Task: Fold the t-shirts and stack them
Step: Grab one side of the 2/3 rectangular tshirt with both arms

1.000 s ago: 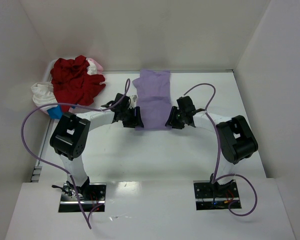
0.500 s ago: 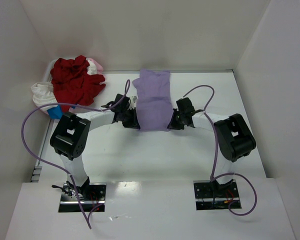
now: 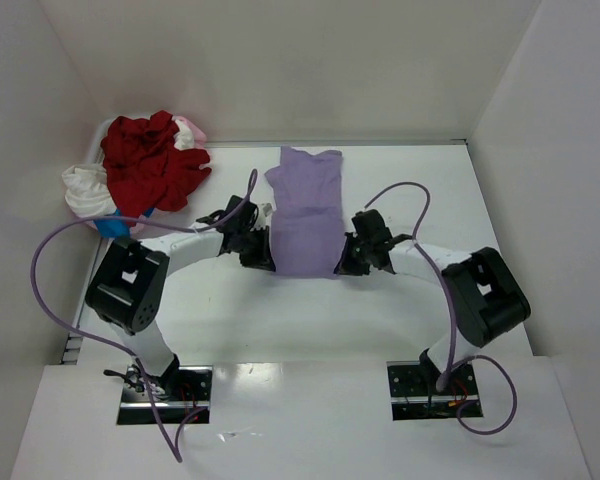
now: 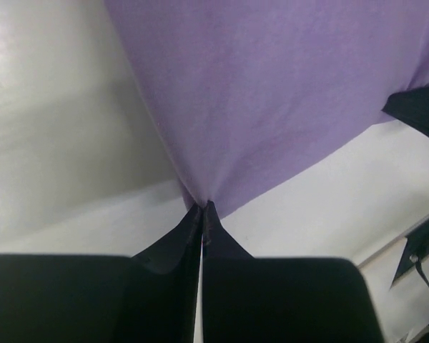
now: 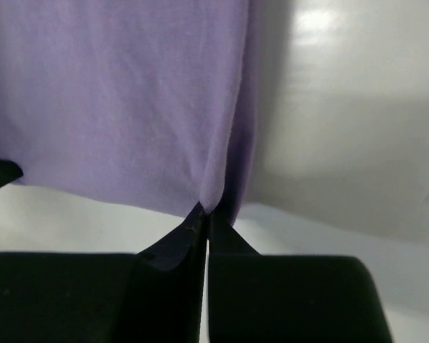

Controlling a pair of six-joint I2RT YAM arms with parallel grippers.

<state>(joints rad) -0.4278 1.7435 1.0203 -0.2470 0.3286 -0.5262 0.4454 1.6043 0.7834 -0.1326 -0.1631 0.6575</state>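
The left gripper (image 4: 202, 209) is pinched fully shut on the near left corner of the purple shirt (image 3: 305, 210). The right gripper (image 5: 204, 212) is shut the same way on the near right corner. The cloth gathers into each closed tip and fans out ahead of it, lying flat on the table (image 3: 400, 300) beyond both hands. Holding the two near corners at once probably lets the arms drag the shirt toward the robot's side of the table, without the cloth twisting.

The wrist views show what the top view cannot: the fingers meet with only a thin pinch of cloth between them, and the hem puckers at each grip. The top view gives the layout instead. The purple shirt spans the gap between the hands. The red shirt (image 3: 150, 165), white shirt (image 3: 83, 188) and pink shirt (image 3: 188, 130) lie heaped well off to the left gripper's left, not yet folded.
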